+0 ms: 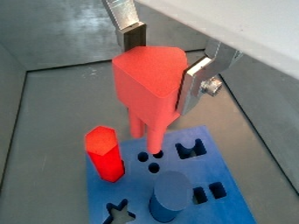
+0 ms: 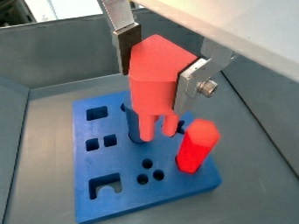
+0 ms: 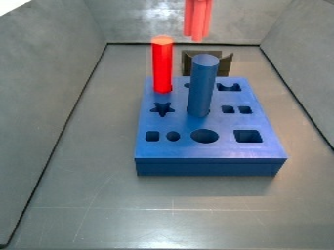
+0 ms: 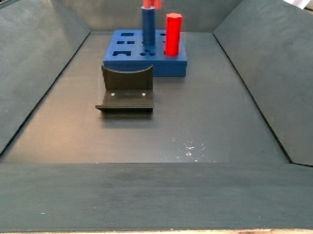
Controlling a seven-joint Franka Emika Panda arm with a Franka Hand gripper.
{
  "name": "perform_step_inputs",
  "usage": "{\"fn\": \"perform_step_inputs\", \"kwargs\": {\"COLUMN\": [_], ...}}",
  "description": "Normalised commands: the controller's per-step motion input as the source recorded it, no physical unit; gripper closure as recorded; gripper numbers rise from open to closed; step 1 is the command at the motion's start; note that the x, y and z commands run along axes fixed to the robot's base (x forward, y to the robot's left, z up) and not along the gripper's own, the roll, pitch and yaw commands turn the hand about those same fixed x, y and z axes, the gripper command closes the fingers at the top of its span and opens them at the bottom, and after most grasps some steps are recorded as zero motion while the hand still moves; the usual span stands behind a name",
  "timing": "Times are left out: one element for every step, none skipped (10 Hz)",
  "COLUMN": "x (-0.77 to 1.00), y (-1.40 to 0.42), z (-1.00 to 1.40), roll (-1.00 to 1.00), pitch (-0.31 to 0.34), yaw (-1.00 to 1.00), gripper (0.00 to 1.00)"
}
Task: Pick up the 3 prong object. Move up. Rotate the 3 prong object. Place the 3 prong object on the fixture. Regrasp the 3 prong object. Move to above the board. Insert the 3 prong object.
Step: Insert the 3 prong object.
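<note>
In both wrist views the gripper (image 1: 163,74) hangs above the board (image 1: 216,166), jaws clamped on the 3 prong object (image 1: 149,83), prongs pointing down at the small round holes (image 1: 149,158). On the board, the red peg (image 2: 197,144) and the blue peg (image 1: 170,197) stand upright, clear of the piece.

In a side view the salmon piece (image 3: 197,17) shows at twelve o'clock, high over the board's far end. The fixture (image 4: 126,94) sits bare behind the board.

My read: pickup, rotation and regrasp look done; only lowering and insertion remain.
</note>
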Motion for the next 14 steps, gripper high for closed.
{"fn": "perform_step_inputs", "kwargs": {"x": [0.0,0.05,0.12,0.0,0.09,0.07,0.17,0.2,0.16,0.05,0.13,0.15,0.17,0.04], "y": [0.0,-0.15,0.0,0.0,0.04,0.0,0.16,0.05,0.25,0.0,0.15,0.05,0.09,0.01], "z": [-0.03,-0.75,-0.35,0.0,-0.48,-0.04,-0.33,-0.07,-0.21,0.0,-0.55,-0.25,-0.54,-0.09], "roll": [0.0,0.27,0.05,0.0,0.07,0.0,0.02,0.0,0.0,0.0,0.09,0.02,0.07,0.0], "pitch": [0.0,-0.024,-0.031,0.006,-0.031,0.0,0.0,0.0,0.0,0.0,-0.017,-0.016,-0.039,-0.019], "yaw": [0.0,-0.28,-0.13,0.0,-0.08,-0.07,-0.12,-0.11,-0.01,-0.04,-0.1,-0.2,-0.15,-0.11], "gripper": [1.0,1.0,1.0,1.0,1.0,1.0,1.0,1.0,1.0,1.0,1.0,1.0,1.0,1.0]}}
